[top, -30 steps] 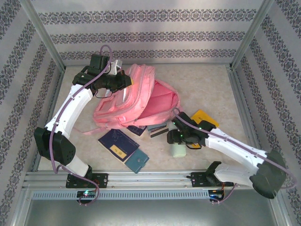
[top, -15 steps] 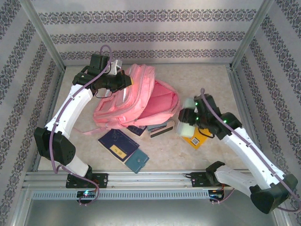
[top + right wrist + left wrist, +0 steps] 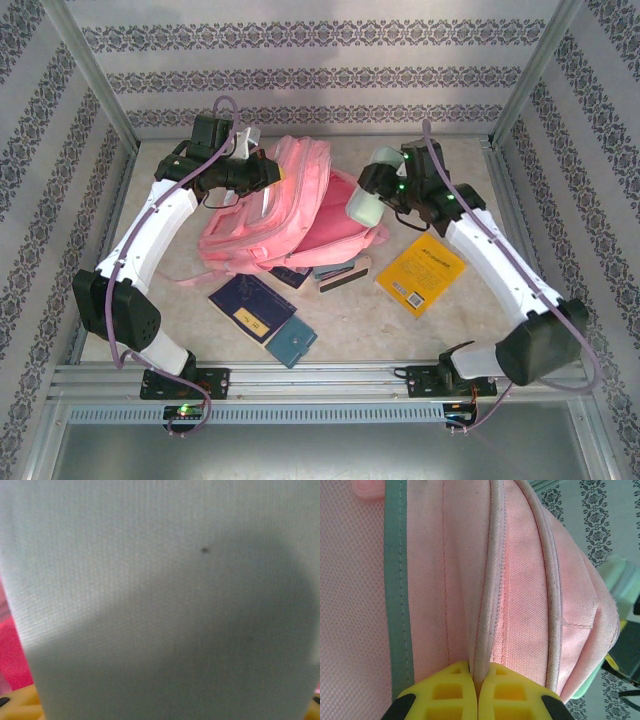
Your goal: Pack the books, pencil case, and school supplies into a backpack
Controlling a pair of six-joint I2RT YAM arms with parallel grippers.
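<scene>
The pink backpack (image 3: 270,215) lies at the back left with its mouth open toward the right. My left gripper (image 3: 262,175) is shut on its top edge; in the left wrist view the yellow fingers (image 3: 445,695) pinch a piped seam (image 3: 485,625). My right gripper (image 3: 372,190) is shut on the mint-green pencil case (image 3: 362,208), holding it in the air at the right rim of the backpack's opening. Up close the pencil case (image 3: 160,595) covers the jaws. A yellow book (image 3: 420,272), a navy book (image 3: 250,305), a teal notebook (image 3: 292,343) and a stapler-like wedge (image 3: 342,277) lie on the table.
Another dark book (image 3: 290,275) and a teal notebook (image 3: 333,268) poke out from under the backpack's front edge. Metal frame posts and patterned walls close in the table on three sides. A pink strap (image 3: 185,277) trails toward the left arm.
My right arm lifted the pencil case from the table near the front and carried it back and left to the backpack's opening, uncovering the yellow book. The left arm held still.
</scene>
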